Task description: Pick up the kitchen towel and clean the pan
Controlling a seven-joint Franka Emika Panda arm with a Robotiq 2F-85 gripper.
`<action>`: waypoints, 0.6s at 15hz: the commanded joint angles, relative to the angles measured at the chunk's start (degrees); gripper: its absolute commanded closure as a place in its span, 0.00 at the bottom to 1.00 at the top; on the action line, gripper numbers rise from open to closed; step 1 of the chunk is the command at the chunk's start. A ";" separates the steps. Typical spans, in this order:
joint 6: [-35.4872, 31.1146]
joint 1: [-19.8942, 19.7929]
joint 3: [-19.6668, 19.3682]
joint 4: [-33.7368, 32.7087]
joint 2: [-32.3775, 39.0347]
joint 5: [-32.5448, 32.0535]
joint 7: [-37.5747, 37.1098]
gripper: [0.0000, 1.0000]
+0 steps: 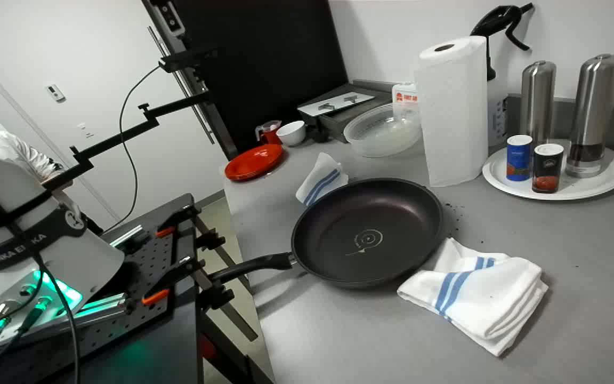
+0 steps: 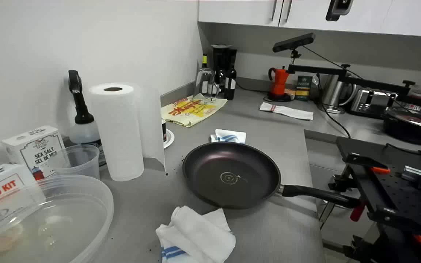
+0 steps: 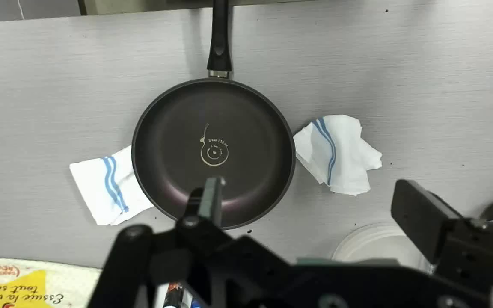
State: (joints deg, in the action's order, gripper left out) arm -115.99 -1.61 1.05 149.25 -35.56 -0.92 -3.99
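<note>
A dark round pan [image 1: 371, 234] lies on the grey counter, its black handle over the counter edge; it also shows in an exterior view [image 2: 232, 179] and the wrist view [image 3: 212, 124]. Two white towels with blue stripes lie on opposite sides of it. The folded towel [image 1: 477, 298] touches or sits partly under the rim and also shows in an exterior view [image 2: 228, 136] and the wrist view [image 3: 90, 184]. The crumpled towel [image 3: 347, 158] shows in both exterior views [image 1: 320, 178] [image 2: 203, 237]. My gripper [image 3: 308, 186] is open, empty, above the counter, and partly visible at the top edge of both exterior views.
A paper towel roll [image 1: 453, 117], a white plate [image 1: 579, 186] with mills and shakers, a clear plastic bowl [image 2: 97, 219] and a spray bottle [image 2: 84, 128] stand along the wall. A red plate [image 1: 253, 162] sits near the counter end. A yellow cloth [image 2: 196, 109] lies farther along.
</note>
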 commanded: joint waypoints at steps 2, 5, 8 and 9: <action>-1.10 0.32 -0.26 0.16 0.52 0.42 0.10 0.00; -2.70 1.40 -0.47 0.44 3.42 2.83 0.27 0.00; -5.67 2.93 -0.04 0.80 7.05 5.11 0.89 0.00; -6.97 3.45 0.17 0.84 8.43 5.73 0.94 0.00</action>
State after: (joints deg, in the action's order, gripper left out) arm -119.28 0.23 1.01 150.11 -31.18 2.51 -3.74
